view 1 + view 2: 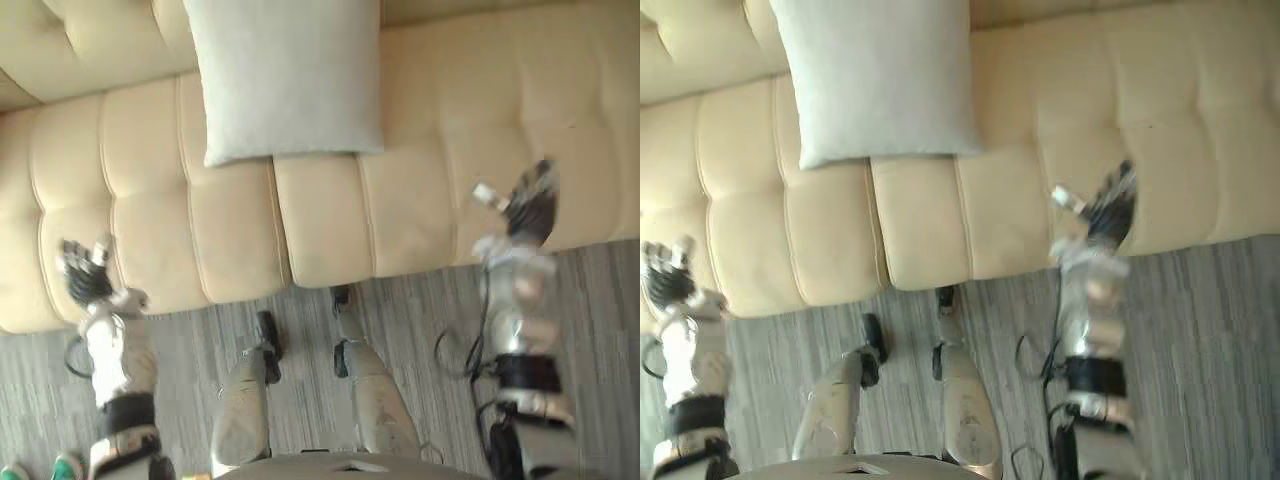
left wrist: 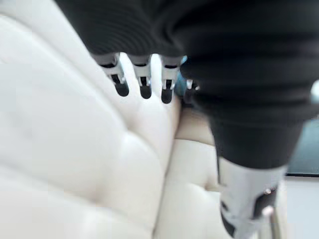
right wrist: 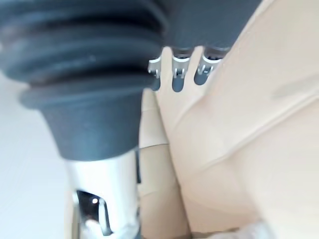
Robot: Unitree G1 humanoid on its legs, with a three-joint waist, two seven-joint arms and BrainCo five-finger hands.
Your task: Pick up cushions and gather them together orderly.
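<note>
A pale grey square cushion point(image 1: 285, 75) lies on the cream tufted sofa point(image 1: 420, 200), leaning against the backrest above the seam between two seat pads. My left hand point(image 1: 85, 275) hovers over the sofa's front edge far to the cushion's left, its fingers point(image 2: 142, 82) straight and holding nothing. Over the front edge to the cushion's right is my right hand point(image 1: 525, 205), fingers point(image 3: 179, 74) also straight and empty. Both hands are well apart from the cushion.
Grey wood-patterned floor point(image 1: 600, 330) runs in front of the sofa. A person's green shoes point(image 1: 60, 468) show at the lower left corner. The sofa seat to the right of the cushion is bare.
</note>
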